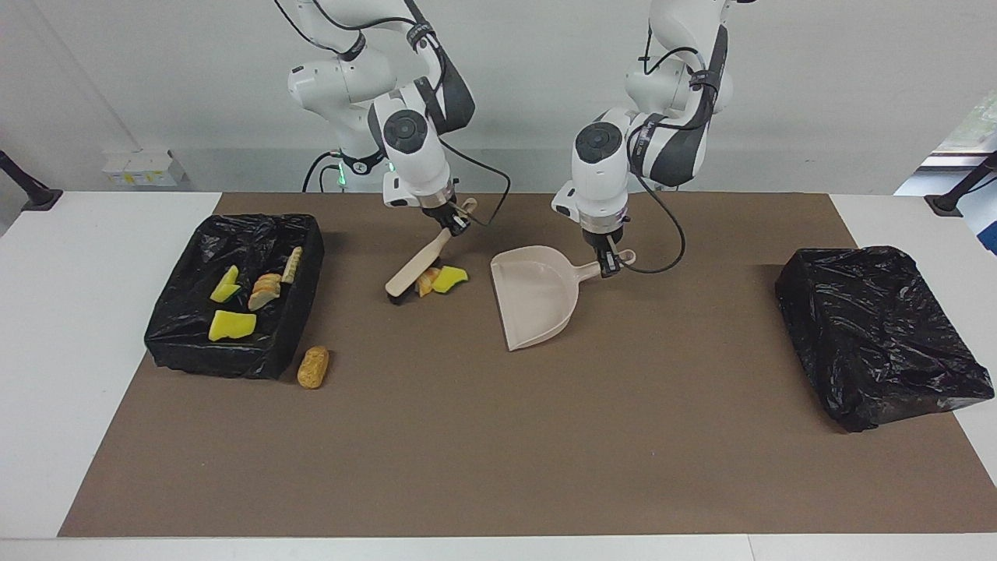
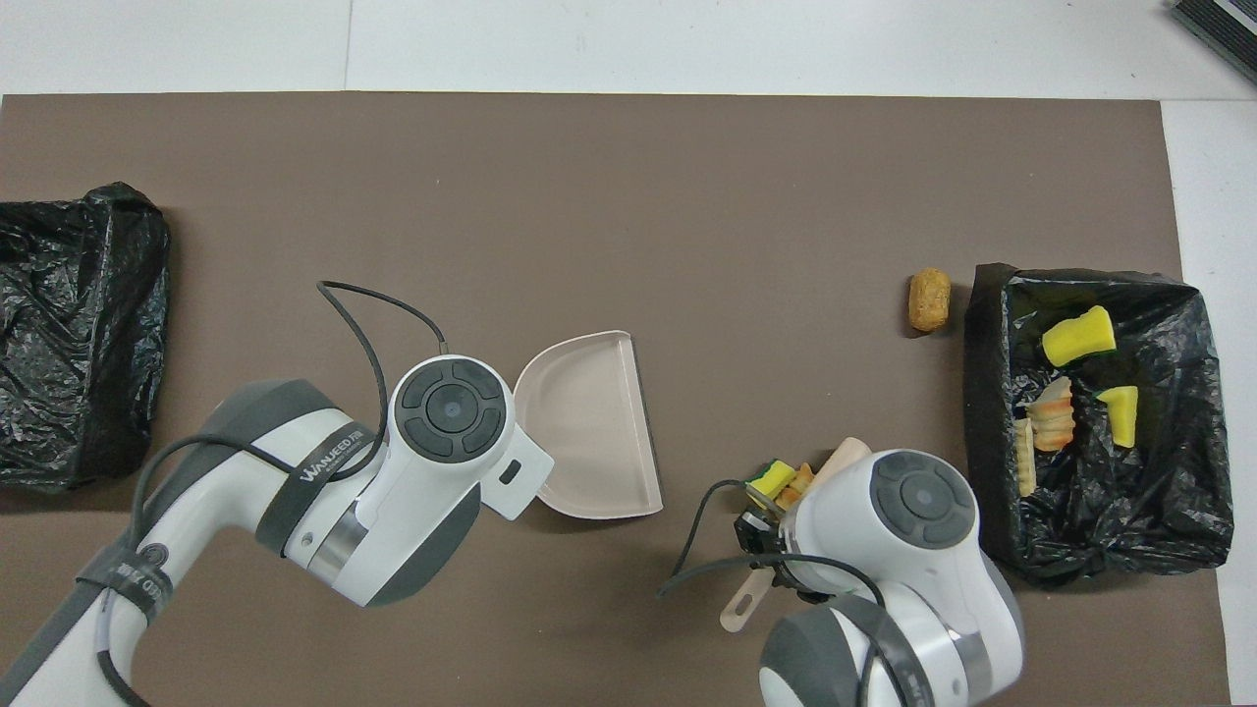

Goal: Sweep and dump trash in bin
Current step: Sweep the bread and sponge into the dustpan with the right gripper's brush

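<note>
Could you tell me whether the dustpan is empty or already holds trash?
Empty. The dustpan shows only its bare beige floor; the sponge piece and bread lump lie on the mat beside the brush.

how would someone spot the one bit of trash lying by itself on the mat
Start at the open black-lined bin with yellow and bread scraps inside, at the right arm's end of the brown mat. At the bin's corner farthest from the robots, a golden-brown bread lump lies on the mat. Unlike the two scraps by the brush, it lies alone, rounded and crumbly brown.
</note>
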### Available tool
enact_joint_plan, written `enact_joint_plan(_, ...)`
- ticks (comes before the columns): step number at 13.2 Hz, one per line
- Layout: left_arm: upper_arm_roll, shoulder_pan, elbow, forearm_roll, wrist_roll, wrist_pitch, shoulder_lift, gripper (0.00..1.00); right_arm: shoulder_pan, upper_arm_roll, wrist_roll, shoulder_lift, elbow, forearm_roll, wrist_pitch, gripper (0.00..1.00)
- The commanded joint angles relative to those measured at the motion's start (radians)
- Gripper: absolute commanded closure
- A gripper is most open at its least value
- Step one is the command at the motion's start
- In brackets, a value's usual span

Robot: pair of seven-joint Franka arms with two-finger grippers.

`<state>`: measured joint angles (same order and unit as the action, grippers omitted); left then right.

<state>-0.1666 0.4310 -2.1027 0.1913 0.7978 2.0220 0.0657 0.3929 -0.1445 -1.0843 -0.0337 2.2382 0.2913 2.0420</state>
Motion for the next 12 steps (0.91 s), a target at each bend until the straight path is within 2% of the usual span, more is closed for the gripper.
enact_joint_plan(1, 0.016, 0.029, -0.026, 0.022, -0.026, 0.062, 0.003, 1.0, 0.071, -0.007, 0.026, 0.051, -0.083, 0.025, 0.042, 1.0)
enact_joint_plan(3, 0.016, 0.029, -0.026, 0.022, -0.037, 0.072, 0.003, 1.0, 0.124, -0.007, 0.018, 0.049, -0.092, 0.026, 0.098, 1.0)
enact_joint_plan(6, 0.016, 0.023, -0.026, 0.022, -0.037, 0.105, 0.008, 1.0, 0.147, -0.007, 0.049, 0.038, -0.127, 0.008, 0.078, 1.0)
enact_joint_plan(8, 0.016, 0.008, -0.028, 0.022, -0.035, 0.173, 0.022, 1.0, 0.156, -0.007, 0.195, 0.005, -0.124, 0.002, 0.046, 1.0)
enact_joint_plan(12, 0.015, -0.047, -0.03, 0.019, -0.029, 0.282, 0.049, 1.0, 0.098, 0.003, 0.44, -0.066, -0.118, -0.006, -0.086, 1.0)
